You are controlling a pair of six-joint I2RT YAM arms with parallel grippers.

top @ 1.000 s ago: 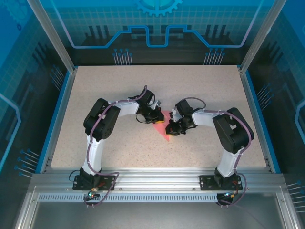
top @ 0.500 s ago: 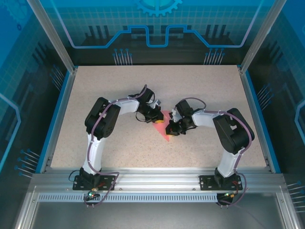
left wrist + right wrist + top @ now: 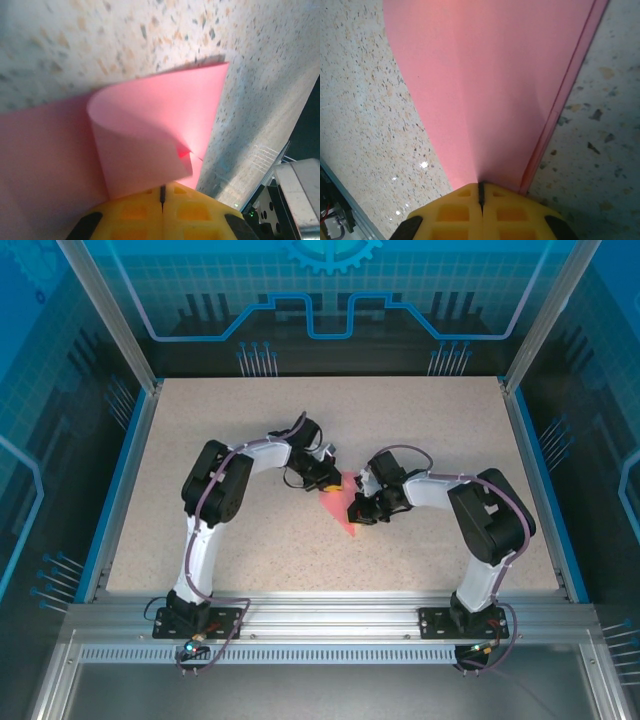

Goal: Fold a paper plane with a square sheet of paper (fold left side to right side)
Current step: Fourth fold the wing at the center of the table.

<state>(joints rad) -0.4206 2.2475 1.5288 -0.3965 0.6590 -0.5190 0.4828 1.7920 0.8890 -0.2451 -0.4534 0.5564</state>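
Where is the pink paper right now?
In the top view the pink paper lies in the middle of the table, held by the left gripper and the right gripper.

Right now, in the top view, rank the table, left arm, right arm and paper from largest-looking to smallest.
1. table
2. left arm and right arm: they look alike, so they are not ranked against each other
3. paper, smallest by far
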